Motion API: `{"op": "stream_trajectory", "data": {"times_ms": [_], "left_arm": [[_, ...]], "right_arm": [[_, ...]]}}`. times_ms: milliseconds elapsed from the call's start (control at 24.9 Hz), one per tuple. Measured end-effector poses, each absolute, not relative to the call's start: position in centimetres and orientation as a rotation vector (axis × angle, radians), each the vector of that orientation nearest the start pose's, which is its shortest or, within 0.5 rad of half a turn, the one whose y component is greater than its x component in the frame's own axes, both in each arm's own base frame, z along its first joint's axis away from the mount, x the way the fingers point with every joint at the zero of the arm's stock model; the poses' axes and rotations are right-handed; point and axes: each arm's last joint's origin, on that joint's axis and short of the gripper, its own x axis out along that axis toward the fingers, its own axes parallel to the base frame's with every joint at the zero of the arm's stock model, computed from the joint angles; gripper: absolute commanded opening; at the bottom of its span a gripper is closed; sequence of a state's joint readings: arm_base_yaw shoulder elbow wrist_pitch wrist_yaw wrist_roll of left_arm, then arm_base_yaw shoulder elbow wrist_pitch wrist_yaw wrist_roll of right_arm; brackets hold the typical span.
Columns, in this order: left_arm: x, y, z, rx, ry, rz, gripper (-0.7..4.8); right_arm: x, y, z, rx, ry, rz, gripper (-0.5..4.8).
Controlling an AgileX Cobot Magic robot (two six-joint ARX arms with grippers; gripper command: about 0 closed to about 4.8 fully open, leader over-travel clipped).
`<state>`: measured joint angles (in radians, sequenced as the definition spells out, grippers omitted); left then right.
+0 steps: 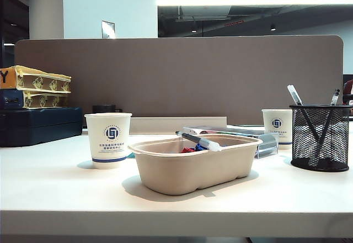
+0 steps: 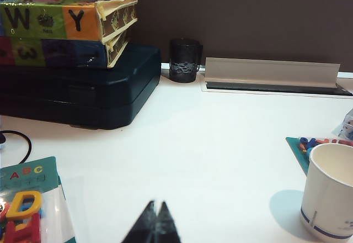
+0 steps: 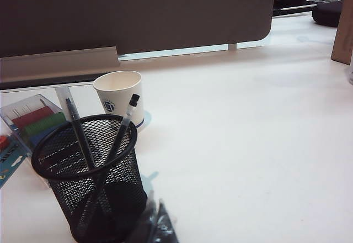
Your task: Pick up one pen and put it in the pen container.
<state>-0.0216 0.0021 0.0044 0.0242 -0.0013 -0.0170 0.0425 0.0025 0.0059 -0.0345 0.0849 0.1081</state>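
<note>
Tabletop tray [image 1: 165, 165] carries pen [image 1: 199, 140] lying crosswise.

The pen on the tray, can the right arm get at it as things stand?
Probably yes. The pen lies across the tray rim, uncovered. The right gripper, shut, sits by the pen container, which stands right of the tray and may need skirting. The left gripper is shut too.

paper cup [image 1: 108, 140] left of pulp tray [image 1: 194, 168] | second cup [image 1: 277, 126] behind | stacked boxes [image 2: 66, 27]
</note>
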Motion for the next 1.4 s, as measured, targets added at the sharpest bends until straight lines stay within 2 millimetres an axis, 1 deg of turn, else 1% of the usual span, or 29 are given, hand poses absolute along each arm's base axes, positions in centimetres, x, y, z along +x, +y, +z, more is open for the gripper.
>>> {"op": "stream_trajectory", "data": {"times_ms": [361, 481, 682, 843, 883, 963, 1043, 1123, 1204, 1284, 1364, 1404], "left_arm": [[9.8, -0.2, 16.7, -0.037, -0.026, -0.021, -0.05], [9.7, -0.3, 16.9, -0.039, -0.029, -0.061, -0.05], [9.3, -0.4, 18.6, -0.036, -0.085, -0.091, -0.05], [9.1, -0.4, 19.7, -0.036, -0.114, -0.092, -0.04], [9.0, -0.4, 19.9, -0.035, -0.122, -0.092, -0.03], [8.9, -0.4, 20.4, -0.035, -0.138, -0.093, -0.01], [8.6, -0.5, 21.1, -0.032, -0.158, -0.129, 0.02], [8.6, -0.6, 21.1, -0.028, -0.161, -0.163, 0.05], [8.6, -0.7, 21.1, -0.026, -0.159, -0.201, 0.27], [8.6, -0.7, 21.2, -0.025, -0.154, -0.22, 0.3], [8.6, -0.8, 21.6, -0.025, -0.15, -0.226, 0.3], [8.4, -0.8, 22.3, -0.023, -0.164, -0.24, 0.3]], "right_arm": [[9.7, 0.2, 16.5, 0.109, -0.002, -0.042, -0.05], [9.7, 0.2, 16.7, 0.122, -0.024, -0.041, -0.05], [9.7, 0.2, 17.5, 0.141, -0.106, -0.035, 0.0], [9.2, 0.2, 19.4, 0.147, -0.168, -0.03, 0.13], [9.2, 0.2, 19.7, 0.148, -0.177, -0.029, 0.22], [9.0, 0.1, 20.2, 0.149, -0.194, -0.028, 0.24], [8.7, 0.1, 21.2, 0.15, -0.21, -0.027, 0.31], [8.5, 0.1, 21.8, 0.149, -0.213, -0.023, 0.37], [8.4, 0.2, 22.0, 0.146, -0.205, -0.007, 0.42], [8.3, 0.2, 22.3, 0.138, -0.197, 0.008, 0.51], [8.1, 0.2, 22.8, 0.135, -0.204, 0.01, 0.54], [7.9, 0.2, 23.3, 0.134, -0.215, 0.012, 0.54]]}}
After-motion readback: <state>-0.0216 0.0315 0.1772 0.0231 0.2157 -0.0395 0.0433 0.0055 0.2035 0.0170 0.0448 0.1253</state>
